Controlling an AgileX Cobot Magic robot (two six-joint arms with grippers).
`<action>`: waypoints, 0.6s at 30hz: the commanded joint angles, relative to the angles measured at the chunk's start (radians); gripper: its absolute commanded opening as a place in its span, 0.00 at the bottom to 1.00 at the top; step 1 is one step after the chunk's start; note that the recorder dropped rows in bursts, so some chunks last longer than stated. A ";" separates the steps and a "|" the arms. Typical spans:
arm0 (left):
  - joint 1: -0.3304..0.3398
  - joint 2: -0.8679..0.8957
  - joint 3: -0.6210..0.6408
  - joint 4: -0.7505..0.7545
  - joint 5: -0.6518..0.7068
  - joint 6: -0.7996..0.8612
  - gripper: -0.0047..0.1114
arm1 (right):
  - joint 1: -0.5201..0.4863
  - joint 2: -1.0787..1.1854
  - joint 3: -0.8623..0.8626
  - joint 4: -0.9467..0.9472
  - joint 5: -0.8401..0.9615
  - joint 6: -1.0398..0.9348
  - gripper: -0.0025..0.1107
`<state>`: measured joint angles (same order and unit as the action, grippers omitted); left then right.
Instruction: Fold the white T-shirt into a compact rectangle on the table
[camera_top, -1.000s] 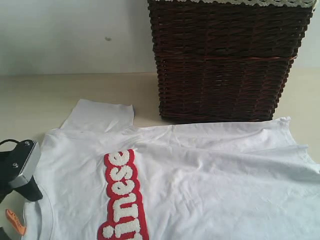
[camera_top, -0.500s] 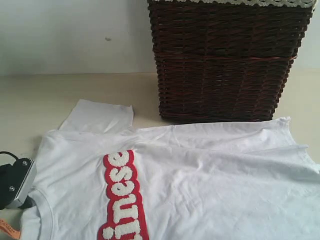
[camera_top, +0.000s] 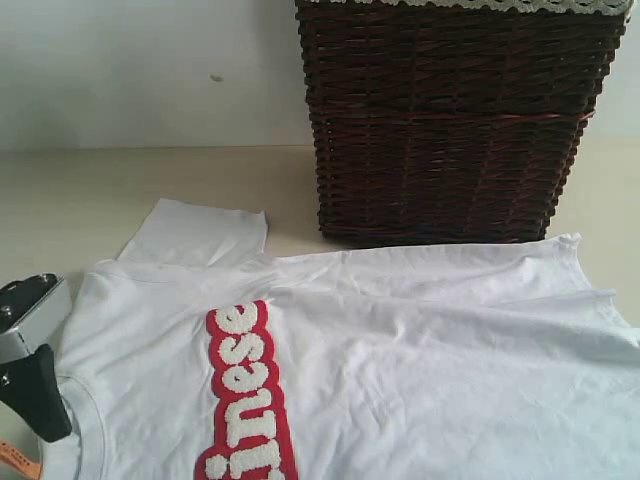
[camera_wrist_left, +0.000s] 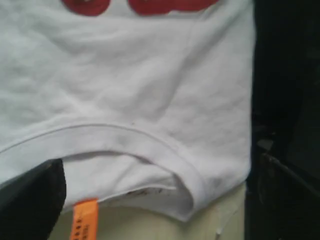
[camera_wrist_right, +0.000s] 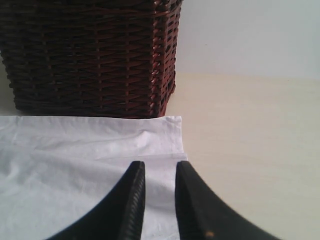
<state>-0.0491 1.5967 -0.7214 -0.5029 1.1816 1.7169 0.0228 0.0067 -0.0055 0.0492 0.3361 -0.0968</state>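
White T-shirt (camera_top: 420, 340) lies spread flat, front up, on the desk (camera_top: 70, 190). In the ext. view it fills the lower half, approx 4 to 8 o'clock, and runs off the bottom and right edges. Fuzzy white letters on a red band (camera_top: 245, 395) run down the chest at approx 7 o'clock. One short sleeve (camera_top: 200, 232) sticks out flat toward 10 o'clock. The cloth has light wrinkles and isn't folded anywhere in view. The collar (camera_wrist_left: 150, 140) is at the 8 o'clock end w/ a small orange tag (camera_wrist_left: 85, 220) just beside it, over the desk.

Left end effector (camera_wrist_left: 155, 150) is at 8 o'clock in the ext. view, by the collar. It's released, jaws spread wide, one black finger (camera_top: 42, 405) at the collar's edge. The collar rim lies between the two fingers, nothing pinched. Can't tell if the tips touch the cloth.

Right end effector (camera_wrist_right: 159, 200) shows in its wrist view only. It's released, jaws only a narrow slit apart, nothing between them. It sits over the shirt's edge near a corner; no contact w/ cloth.

Dark brown wicker basket (camera_top: 450, 120) w/ pale lace trim (camera_top: 450, 5) stands on the desk at 12 to 1 o'clock, just beyond the shirt's far edge. Pale wall (camera_top: 150, 70) behind.
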 joint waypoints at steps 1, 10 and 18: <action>-0.003 -0.007 0.053 -0.027 -0.015 0.080 0.94 | 0.000 -0.007 0.006 0.002 -0.008 -0.004 0.23; -0.003 -0.009 0.065 -0.103 -0.169 0.146 0.94 | 0.000 -0.007 0.006 0.002 -0.008 -0.004 0.23; -0.003 -0.007 0.162 0.117 -0.248 0.151 0.94 | 0.000 -0.007 0.006 0.000 -0.012 -0.004 0.23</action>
<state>-0.0491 1.5925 -0.5892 -0.3899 0.8999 1.8566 0.0228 0.0067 -0.0055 0.0492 0.3361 -0.0968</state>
